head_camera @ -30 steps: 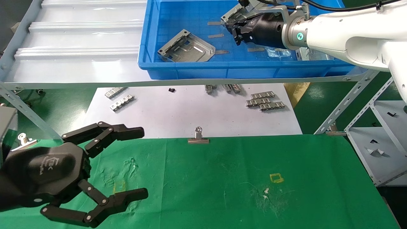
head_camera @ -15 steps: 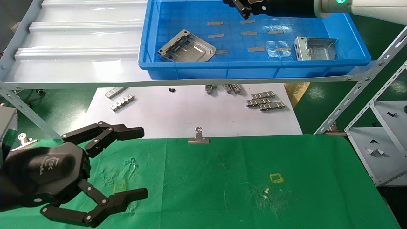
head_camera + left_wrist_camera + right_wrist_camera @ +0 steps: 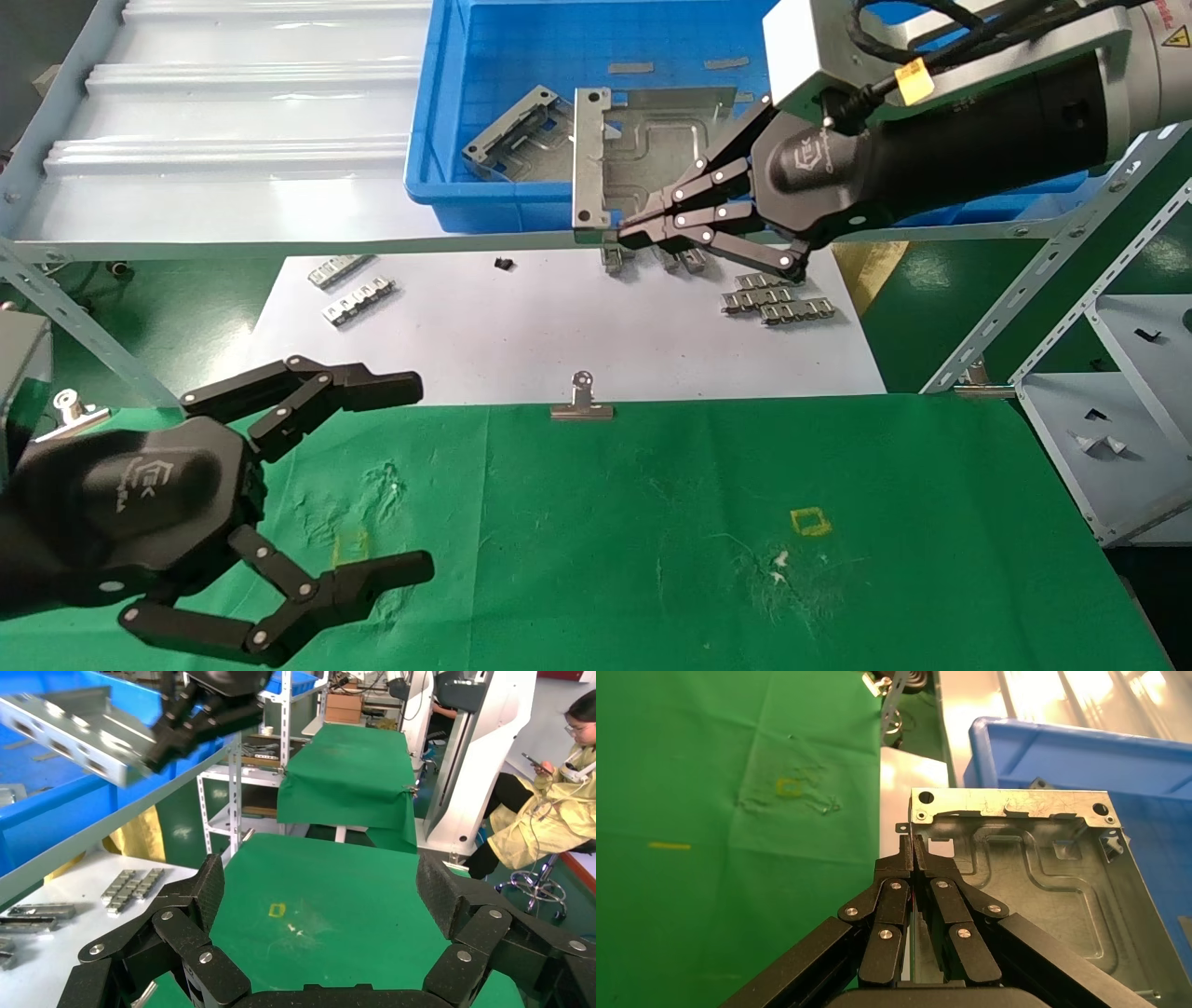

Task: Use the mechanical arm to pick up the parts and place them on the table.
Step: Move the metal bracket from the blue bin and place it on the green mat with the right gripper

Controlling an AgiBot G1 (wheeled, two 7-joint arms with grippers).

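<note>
The right gripper (image 3: pixel 633 226) is clamped on a silver sheet-metal part (image 3: pixel 652 140), its black fingers (image 3: pixel 912 860) pinched together on one edge of the plate. The part hangs in the air, tilted, over the front wall of the blue bin (image 3: pixel 521 210) and the near edge of the white ribbed shelf (image 3: pixel 233 121). From the right wrist view the plate (image 3: pixel 1025 860) shows its embossed grooves, a bent-up flange with round holes, and small cutouts. The white-shelled right arm reaches in from the upper right.

A second part (image 3: pixel 521 140) lies flat inside the bin, partly hidden behind the held plate. Grey strips (image 3: pixel 630 67) lie on the bin floor.

Below the shelf, a white paper sheet (image 3: pixel 521 326) carries several small ridged metal strips (image 3: pixel 778 303), with more of them (image 3: pixel 358 300) toward its right side. A silver binder clip (image 3: pixel 581 401) sits at the junction of paper and cloth.

The table (image 3: pixel 652 559), covered in green cloth, carries a small yellow square mark (image 3: pixel 808 521) and whitish scuffs (image 3: pixel 778 564). No part rests on it.

The left gripper (image 3: pixel 372 475) is parked high over the table's left side, fingers (image 3: pixel 204 896) spread wide, holding nothing.
</note>
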